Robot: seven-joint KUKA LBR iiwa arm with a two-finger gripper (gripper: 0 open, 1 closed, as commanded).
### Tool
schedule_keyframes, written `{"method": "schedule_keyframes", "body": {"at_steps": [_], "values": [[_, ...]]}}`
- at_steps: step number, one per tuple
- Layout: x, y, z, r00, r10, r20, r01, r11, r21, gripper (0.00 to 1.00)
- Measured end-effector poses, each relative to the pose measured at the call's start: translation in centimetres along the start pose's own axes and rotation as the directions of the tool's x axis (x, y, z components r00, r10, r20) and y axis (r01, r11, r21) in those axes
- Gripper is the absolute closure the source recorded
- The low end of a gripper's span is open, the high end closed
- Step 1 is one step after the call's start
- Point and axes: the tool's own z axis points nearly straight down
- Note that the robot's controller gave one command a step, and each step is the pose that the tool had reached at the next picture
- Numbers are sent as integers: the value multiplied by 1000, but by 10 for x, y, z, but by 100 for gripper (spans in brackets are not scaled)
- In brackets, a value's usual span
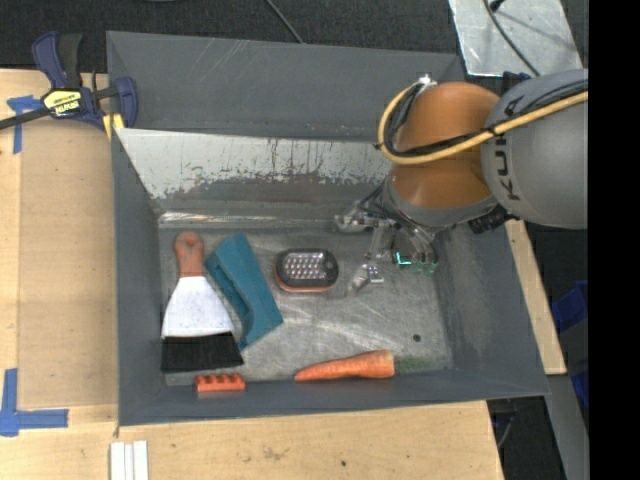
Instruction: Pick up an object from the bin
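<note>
My gripper point(368, 271) hangs low in the right half of the bin, near the back wall. Just left of it lies a small oval thing with an orange rim and a metal mesh face point(305, 270), close to the gripper but apart from it. An orange carrot point(345, 368) lies along the front wall, below the gripper. I see nothing held in the gripper.
A folded teal cloth point(245, 288) lies left of the oval thing. At the far left is a brush point(197, 313) with an orange handle, white body and black bristles. A small orange toothed piece point(220, 384) sits at the front left. The arm's orange cover overhangs the back right corner.
</note>
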Motion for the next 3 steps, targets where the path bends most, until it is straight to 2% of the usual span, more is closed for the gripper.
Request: {"method": "schedule_keyframes", "body": {"at_steps": [1,2,3], "values": [[-2,0,-4,1000,0,8,0,1000,0,0],[-19,32,39,933,-361,7,361,933,6,100],[-19,32,39,933,-360,7,360,933,6,100]]}}
